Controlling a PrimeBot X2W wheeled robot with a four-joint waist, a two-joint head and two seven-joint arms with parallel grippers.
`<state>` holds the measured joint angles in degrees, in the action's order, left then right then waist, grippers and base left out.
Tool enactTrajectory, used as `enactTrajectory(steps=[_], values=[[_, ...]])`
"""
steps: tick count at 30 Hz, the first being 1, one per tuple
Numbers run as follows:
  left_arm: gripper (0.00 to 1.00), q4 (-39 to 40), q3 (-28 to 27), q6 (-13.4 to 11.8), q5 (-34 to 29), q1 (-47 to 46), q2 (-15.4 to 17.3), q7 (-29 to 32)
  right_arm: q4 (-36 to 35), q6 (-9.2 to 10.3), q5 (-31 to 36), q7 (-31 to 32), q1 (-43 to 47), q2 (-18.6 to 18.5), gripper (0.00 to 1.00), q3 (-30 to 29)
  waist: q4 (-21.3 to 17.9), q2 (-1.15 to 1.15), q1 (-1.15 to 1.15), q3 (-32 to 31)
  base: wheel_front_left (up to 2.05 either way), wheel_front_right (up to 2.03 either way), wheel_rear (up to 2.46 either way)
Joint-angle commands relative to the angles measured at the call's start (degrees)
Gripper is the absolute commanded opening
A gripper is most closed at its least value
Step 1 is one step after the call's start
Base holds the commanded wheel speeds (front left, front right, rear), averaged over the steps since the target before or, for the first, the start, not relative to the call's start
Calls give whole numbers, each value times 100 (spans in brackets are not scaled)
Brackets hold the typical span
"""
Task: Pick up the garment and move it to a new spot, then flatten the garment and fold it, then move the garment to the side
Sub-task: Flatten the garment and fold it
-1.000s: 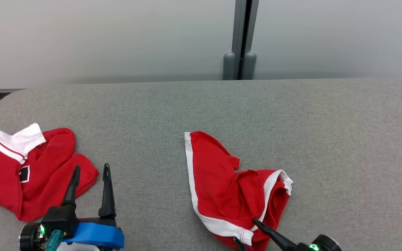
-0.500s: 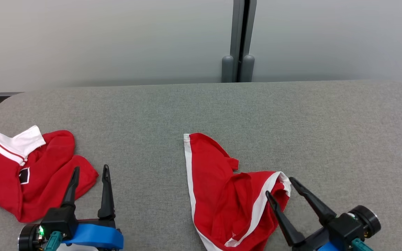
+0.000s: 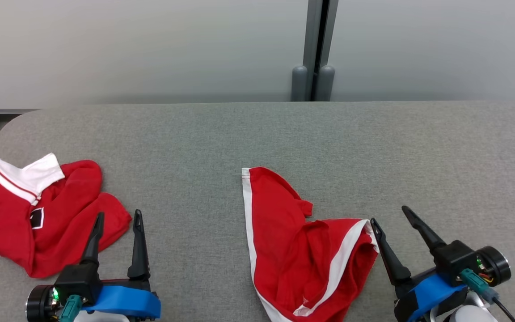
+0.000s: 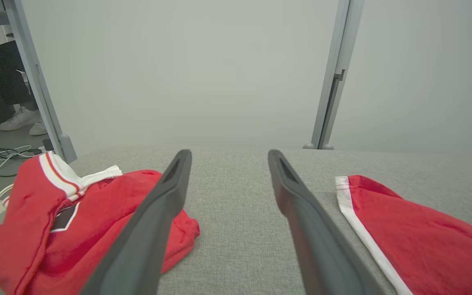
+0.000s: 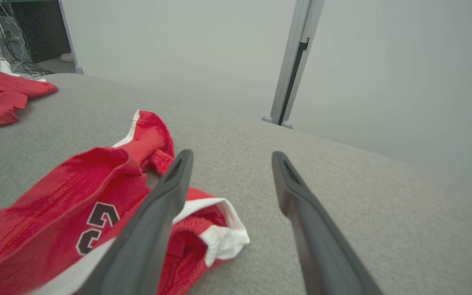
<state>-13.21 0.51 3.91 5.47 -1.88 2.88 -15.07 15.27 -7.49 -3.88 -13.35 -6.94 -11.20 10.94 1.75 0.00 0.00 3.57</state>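
red shorts on worktop | long axis near-to-far | white-trimmed end just left of my right jaws, contact unclear | right arm nearer | both jaws open, empty

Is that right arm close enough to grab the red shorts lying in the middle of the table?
Probably yes. The right gripper is open right beside the white-trimmed edge of the red shorts, and nothing on the grey table lies in its way. A short move inward should do it.
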Motion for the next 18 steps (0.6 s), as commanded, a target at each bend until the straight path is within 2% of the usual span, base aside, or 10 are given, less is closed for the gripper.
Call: enactTrajectory(steps=[1,16,17,18], values=[[100,15,20,2,2,-85,1,-15,156,-2,29,35,-89,18,100,23,48,0,0,31,0,0,0],[100,-29,101,1,56,-251,2,-15,2488,-2,-76,289,-726,324,100,241,422,0,0,307,0,0,0],[100,-29,101,-7,60,-252,2,-15,2614,-2,-106,315,-752,341,89,283,430,0,0,312,0,0,0],[100,-26,99,-13,64,-254,2,-15,2716,-2,-140,347,-773,348,38,327,438,0,0,318,0,0,0]])
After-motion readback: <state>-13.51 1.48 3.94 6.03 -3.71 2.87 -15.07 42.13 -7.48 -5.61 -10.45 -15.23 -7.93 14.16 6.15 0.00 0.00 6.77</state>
